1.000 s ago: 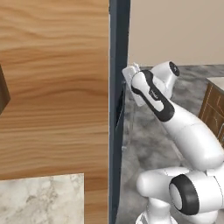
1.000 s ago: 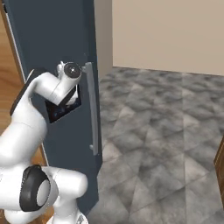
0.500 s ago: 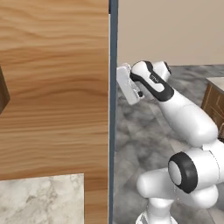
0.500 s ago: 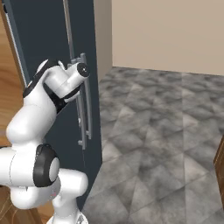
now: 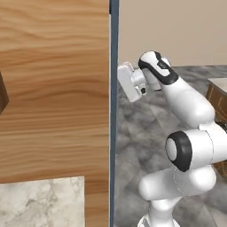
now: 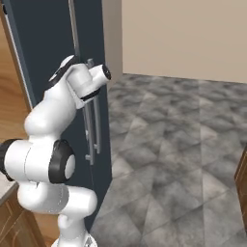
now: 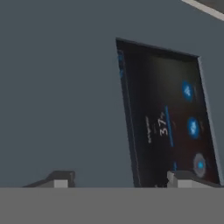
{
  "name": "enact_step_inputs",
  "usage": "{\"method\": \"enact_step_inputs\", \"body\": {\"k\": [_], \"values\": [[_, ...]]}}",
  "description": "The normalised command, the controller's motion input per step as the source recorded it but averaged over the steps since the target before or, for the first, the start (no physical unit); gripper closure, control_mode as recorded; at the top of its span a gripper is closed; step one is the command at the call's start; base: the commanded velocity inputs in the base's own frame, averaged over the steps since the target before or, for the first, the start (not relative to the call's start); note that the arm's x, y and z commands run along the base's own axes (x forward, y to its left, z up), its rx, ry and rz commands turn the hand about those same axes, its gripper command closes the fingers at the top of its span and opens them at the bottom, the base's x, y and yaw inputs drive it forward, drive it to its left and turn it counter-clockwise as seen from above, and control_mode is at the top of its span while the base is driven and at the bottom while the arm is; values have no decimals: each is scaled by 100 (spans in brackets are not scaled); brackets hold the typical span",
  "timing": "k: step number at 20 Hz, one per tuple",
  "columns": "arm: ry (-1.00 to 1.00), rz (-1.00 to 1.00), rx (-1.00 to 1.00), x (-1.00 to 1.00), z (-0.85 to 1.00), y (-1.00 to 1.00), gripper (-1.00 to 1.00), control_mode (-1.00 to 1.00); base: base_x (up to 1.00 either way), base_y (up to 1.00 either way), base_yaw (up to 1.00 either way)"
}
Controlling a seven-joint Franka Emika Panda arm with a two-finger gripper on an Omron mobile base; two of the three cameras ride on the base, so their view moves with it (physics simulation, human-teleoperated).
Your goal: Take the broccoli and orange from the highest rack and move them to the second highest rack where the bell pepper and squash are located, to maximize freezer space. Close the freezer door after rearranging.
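Against the dark slate-blue front of the freezer point(image 6: 53, 43), the white arm reached from the base with its hand turned toward the freezer door point(image 7: 61, 100). From the right base view, two grey bar handles point(image 6: 89, 125) ran down the front side by side, just beside the wrist, and the door lay flush with the rest of the cabinet front, so it looked shut. No rack or food showed on this closed face.

Seen from the hand, the gripper point(image 7: 118, 178) faced the door at close range with its two grey fingertips point(image 7: 61, 178) standing well apart and nothing between them; whether they touched the panel could not be told. A dark, tilted display panel point(image 7: 168, 118) with small blue icons and a pale readout sat in the door directly ahead of the right-hand fingertip, while plain slate surface lay ahead of the other.

From the left base view the freezer appeared edge-on as a thin dark strip point(image 5: 114, 111), with a broad brown wooden cupboard side point(image 5: 53, 88) blocking everything to the left of it. A pale marble counter top point(image 5: 42, 201) sat at the lower left, below the wood. The hand's white housing point(image 5: 131, 82) hung just beside that dark edge.

Behind the robot, grey stone-patterned floor point(image 6: 183, 144) stretched to a plain beige wall point(image 6: 183, 38), and a corner of another brown cupboard point(image 5: 217, 97) stood near the arm's elbow.
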Motion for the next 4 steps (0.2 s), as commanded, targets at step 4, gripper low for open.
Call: {"method": "enact_step_inputs", "body": {"k": [4], "values": [[0,22,0,-3,-24,51,-100,-100,0,0,0]]}}
